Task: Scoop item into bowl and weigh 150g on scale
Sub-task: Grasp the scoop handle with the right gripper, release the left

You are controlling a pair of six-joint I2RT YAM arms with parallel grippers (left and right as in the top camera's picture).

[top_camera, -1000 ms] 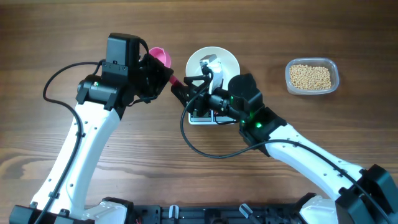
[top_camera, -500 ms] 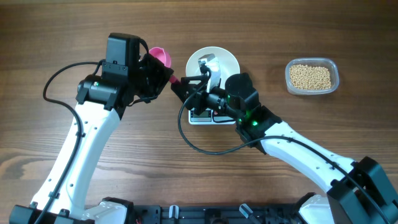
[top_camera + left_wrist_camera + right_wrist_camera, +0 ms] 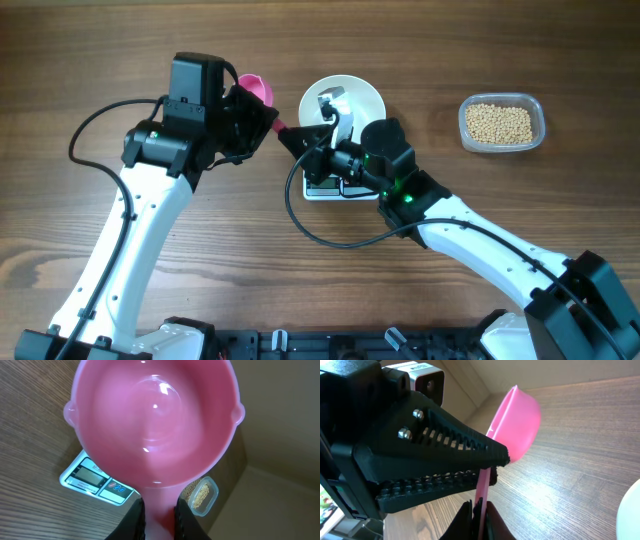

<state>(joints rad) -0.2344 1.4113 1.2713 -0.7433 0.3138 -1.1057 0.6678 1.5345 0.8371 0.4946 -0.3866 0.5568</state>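
The left gripper [image 3: 159,515] and the right gripper [image 3: 480,521] both pinch the thin handle of the pink scoop [image 3: 256,90], upper middle. It looks light and stiff, so the handle is the best place to hold. The beans [image 3: 500,123] lie in a clear tub [image 3: 538,108], upper right. They are small, hard and round, so they may roll and spill. The white bowl [image 3: 370,95] seems to sit on the scale [image 3: 322,189].

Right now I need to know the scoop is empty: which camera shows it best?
The left wrist view: the pink scoop fills the frame, open side toward the camera, empty. The right wrist view shows only its outside and thin handle; overhead shows just a pink sliver.
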